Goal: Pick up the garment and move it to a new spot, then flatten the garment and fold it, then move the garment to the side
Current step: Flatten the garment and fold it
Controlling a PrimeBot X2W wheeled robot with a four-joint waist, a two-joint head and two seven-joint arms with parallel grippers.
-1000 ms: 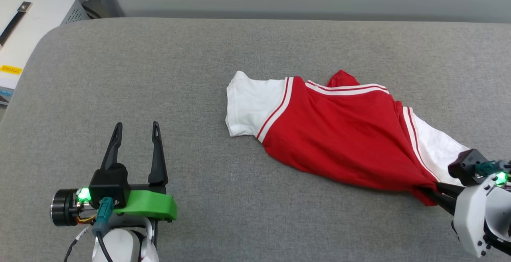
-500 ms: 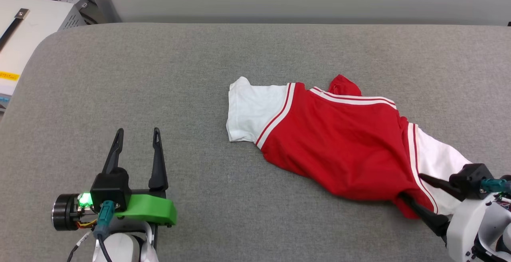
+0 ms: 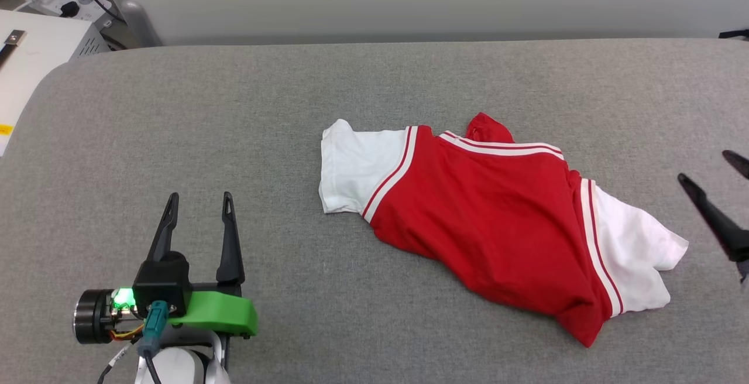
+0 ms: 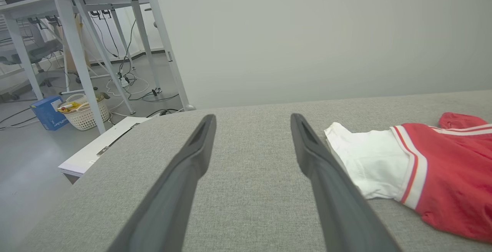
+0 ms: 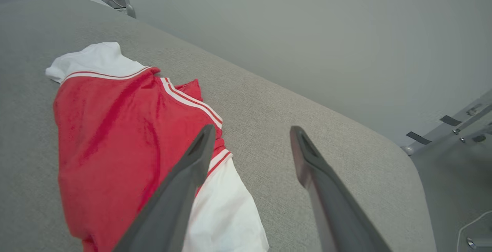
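Garment (image 3: 497,220) lay crumpled right of centre in the head view on the grey padded surface (image 3: 175,109), plain red side up, no lettering visible. One white sleeve (image 3: 351,164) spread flat toward frame centre. The other sleeve (image 3: 632,255) was bunched at lower right, with a red corner (image 3: 585,331) poking out below it.

Left gripper (image 3: 200,196) sat at lower left, fingers spread and empty, well apart from the cloth. Right gripper (image 3: 704,165) was at the right edge, fingers likewise spread, holding nothing, near the bunched sleeve but clear of it.

Handling, my judgement: thin knit, light and limp. It would sag and trail from any single pinch, and layers would stack under the fingers. Not fragile, and unlikely to slide on this weave.

I reckoned the best holds were two points along one edge, one per gripper: the striped trim (image 3: 503,145), or the hem starting at the red corner. Folds hid the second hem corner, so I could not tell where it lay.
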